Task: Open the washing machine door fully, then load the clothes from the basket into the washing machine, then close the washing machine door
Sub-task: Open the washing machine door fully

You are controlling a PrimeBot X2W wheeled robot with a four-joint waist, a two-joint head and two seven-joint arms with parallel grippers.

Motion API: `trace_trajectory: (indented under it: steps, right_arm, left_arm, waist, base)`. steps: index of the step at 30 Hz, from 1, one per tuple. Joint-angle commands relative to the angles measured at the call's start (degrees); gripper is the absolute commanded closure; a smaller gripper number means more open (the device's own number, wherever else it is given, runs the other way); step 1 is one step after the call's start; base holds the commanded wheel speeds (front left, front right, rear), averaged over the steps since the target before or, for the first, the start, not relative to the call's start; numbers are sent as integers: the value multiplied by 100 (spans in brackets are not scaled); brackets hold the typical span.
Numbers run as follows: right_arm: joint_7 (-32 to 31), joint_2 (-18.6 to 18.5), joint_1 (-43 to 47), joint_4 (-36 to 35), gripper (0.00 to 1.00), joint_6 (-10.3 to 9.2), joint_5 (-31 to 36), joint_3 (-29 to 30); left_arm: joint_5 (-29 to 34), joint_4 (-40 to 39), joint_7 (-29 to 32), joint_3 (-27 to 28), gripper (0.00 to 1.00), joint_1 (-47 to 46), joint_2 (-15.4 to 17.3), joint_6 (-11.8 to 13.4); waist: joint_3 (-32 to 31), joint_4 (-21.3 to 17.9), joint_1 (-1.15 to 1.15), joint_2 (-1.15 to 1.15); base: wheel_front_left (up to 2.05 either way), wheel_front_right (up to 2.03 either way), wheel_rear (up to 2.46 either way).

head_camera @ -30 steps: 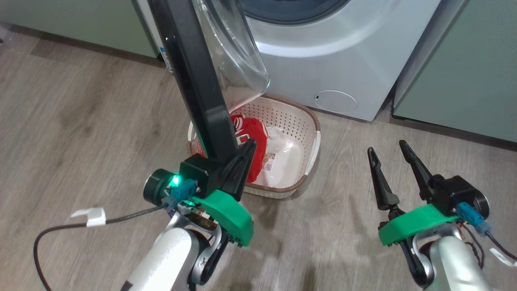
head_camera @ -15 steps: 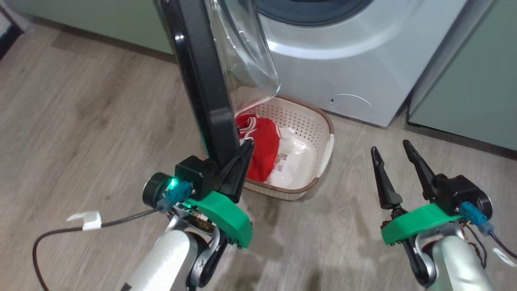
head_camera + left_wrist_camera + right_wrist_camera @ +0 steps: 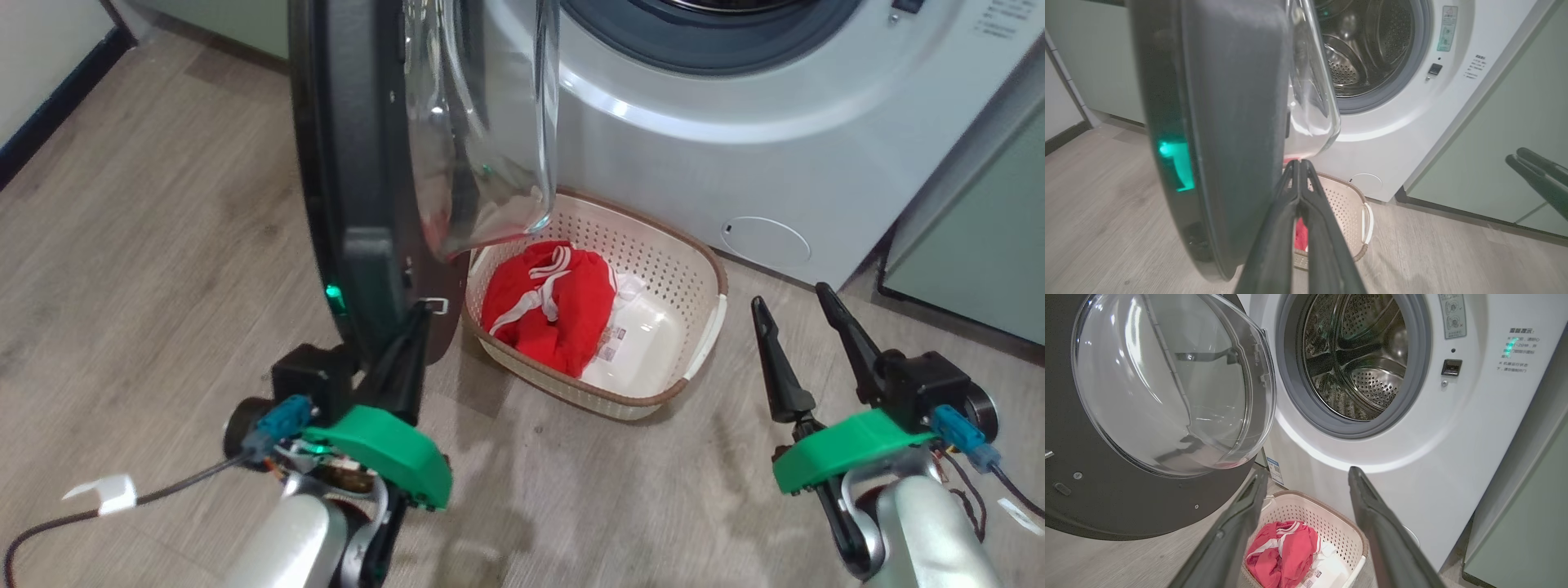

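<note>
The washing machine [image 3: 694, 155] stands at the back with its steel drum [image 3: 1359, 355] exposed. The washing machine door [image 3: 351, 163] hangs open on the left, edge-on to me, its glass bowl [image 3: 490, 122] facing right. My left gripper [image 3: 420, 318] is shut with nothing in it, its tips against the inner side of the door's lower rim. In the left wrist view the left gripper [image 3: 1298, 163] lies just right of the door [image 3: 1229, 122]. The basket [image 3: 710, 269] sits on the floor before the machine with the red clothes [image 3: 547, 306] inside. My right gripper [image 3: 788, 296] hovers open to the right of the basket.
Pale green cabinets [image 3: 980, 269] flank the machine on the right. A wall with dark skirting [image 3: 49, 106] runs along the far left. A black cable [image 3: 163, 490] trails from my left wrist. Wood floor [image 3: 163, 286] spreads left of the door.
The head camera has shifted. The door has swung wider open to the left and overlaps less of the basket; my left gripper went with it. The right gripper has stayed put.
</note>
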State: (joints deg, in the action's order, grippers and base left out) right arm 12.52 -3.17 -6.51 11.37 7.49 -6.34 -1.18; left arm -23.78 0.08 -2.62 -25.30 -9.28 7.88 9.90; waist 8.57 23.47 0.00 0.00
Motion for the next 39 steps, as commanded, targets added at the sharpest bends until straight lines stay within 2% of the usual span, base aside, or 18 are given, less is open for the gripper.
trace_trajectory:
  steps: [1, 11, 26, 39]
  right_arm:
    - [-19, 29, -125, -196, 0, 0, 28, -144]
    - [-62, 29, -104, -241, 0, 0, -10, -192]
    - [-227, 29, -221, -461, 0, 0, 124, -152]
    - [-334, -29, -348, -620, 0, 0, 196, -98]
  left_arm:
    - [-35, -172, -71, 290, 100, -118, 118, 63]
    - [-259, 80, -303, 852, 100, -157, 352, 190]
    - [-854, 992, -904, 2146, 100, -735, 789, 256]
    - [-1251, 2219, -1215, 3173, 100, -1485, 1182, -128]
  waist:
    - [-25, 38, 0, 0]
    - [-57, 43, 0, 0]
    - [380, -371, 0, 0]
    - [678, -490, 0, 0]
  base:
    - [0, 0, 0]
    - [0, 0, 0]
    - [0, 0, 0]
    - [0, 0, 0]
